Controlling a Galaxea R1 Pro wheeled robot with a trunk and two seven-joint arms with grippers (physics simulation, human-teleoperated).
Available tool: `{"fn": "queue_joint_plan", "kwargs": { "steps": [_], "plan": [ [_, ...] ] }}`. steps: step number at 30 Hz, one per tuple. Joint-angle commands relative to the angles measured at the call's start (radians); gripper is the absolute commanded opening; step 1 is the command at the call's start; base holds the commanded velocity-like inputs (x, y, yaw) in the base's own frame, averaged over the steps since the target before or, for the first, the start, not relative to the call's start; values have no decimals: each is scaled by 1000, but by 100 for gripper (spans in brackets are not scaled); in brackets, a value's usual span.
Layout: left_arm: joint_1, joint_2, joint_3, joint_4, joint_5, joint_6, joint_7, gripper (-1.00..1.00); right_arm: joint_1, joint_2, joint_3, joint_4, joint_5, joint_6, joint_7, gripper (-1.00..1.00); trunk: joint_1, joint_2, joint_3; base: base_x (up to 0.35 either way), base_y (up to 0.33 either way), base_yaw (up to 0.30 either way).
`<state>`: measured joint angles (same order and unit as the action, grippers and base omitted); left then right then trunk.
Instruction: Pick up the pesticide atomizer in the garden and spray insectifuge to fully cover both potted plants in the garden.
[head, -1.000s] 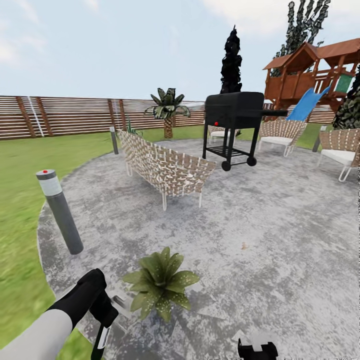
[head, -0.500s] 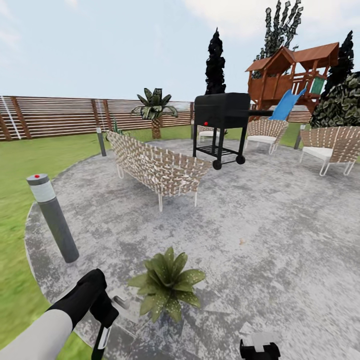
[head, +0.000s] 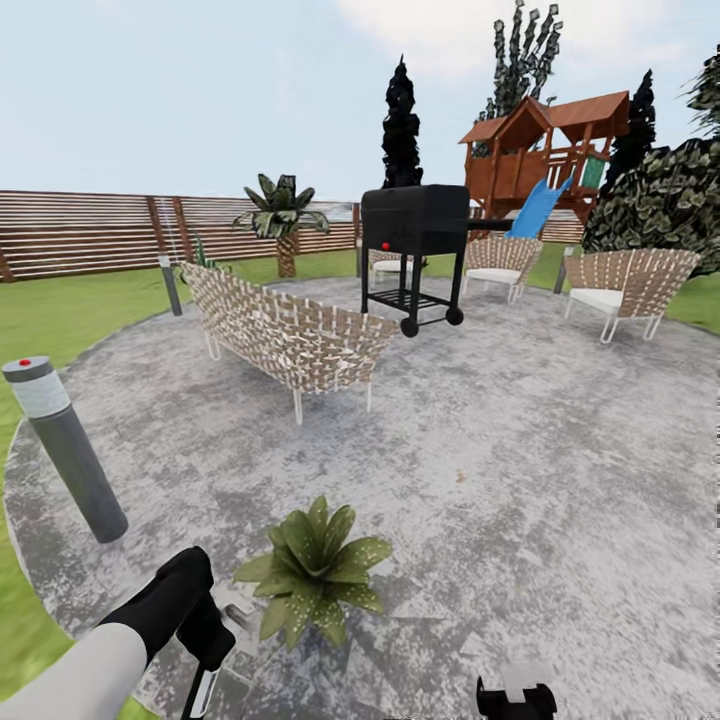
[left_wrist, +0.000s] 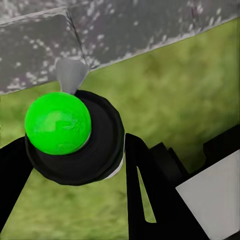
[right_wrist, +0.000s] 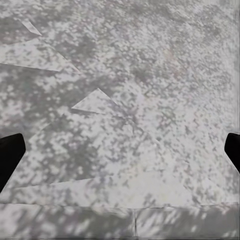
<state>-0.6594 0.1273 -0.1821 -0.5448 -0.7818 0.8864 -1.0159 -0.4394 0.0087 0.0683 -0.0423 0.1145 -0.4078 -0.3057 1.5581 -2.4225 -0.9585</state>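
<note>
A potted plant (head: 315, 570), a rosette of pale-speckled green leaves, stands on the round grey paved patch (head: 520, 470) of the garden, close in front of me; leaves hide its pot. Just left of it, my left gripper (head: 203, 685) points down. In the left wrist view the left gripper (left_wrist: 75, 175) is shut on the pesticide atomizer (left_wrist: 107, 142), a dark round bottle with a green ball on top and a grey nozzle, held over the seam between paving and grass. My right gripper (head: 515, 697) is open over bare paving (right_wrist: 120, 150), its fingertips (right_wrist: 10, 155) wide apart.
A grey bollard light (head: 65, 455) stands at the patch's left edge. A woven bench (head: 290, 335), a black grill (head: 415, 225) and woven chairs (head: 625, 285) stand farther back. Lawn (head: 60, 310), a slatted fence (head: 90, 235) and a wooden playhouse (head: 545, 150) lie beyond.
The whole head picture has slid left, so the camera has turned right. Both arms keep their places in the picture, and the plant stays beside the left gripper.
</note>
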Motion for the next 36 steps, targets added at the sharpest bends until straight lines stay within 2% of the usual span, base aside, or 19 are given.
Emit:
{"fn": "queue_joint_plan", "kwargs": {
  "steps": [1,9,18,24,29,31,36],
  "plan": [
    [0,1,-4,-3,-8,3,-10,-100,-1,1,6,1,7,1,-10,100,0,0,-2,0,0,-173],
    [0,2,-2,-8,-5,3,-10,-100,-1,1,5,1,7,1,-10,100,0,0,-9,-3,1,-80],
    [0,0,-3,-2,-6,3,-10,-100,-1,1,5,1,7,1,-10,100,0,0,-9,-115,243,0],
    [0,0,-2,-3,-5,4,-9,-100,-1,1,5,1,7,1,-10,100,0,0,-16,140,271,-71],
    [0,8,-3,-1,-12,2,-4,-100,-1,1,5,1,8,1,-10,100,0,0,-18,91,45,-18],
    [0,12,-2,-3,-11,2,18,-100,-1,1,5,1,8,1,-10,100,0,0,-18,8,3,-1],
    [0,-16,-1,-13,-3,3,43,-100,-1,1,5,2,8,1,-10,100,0,0,-18,1,0,0]
  ]
}}
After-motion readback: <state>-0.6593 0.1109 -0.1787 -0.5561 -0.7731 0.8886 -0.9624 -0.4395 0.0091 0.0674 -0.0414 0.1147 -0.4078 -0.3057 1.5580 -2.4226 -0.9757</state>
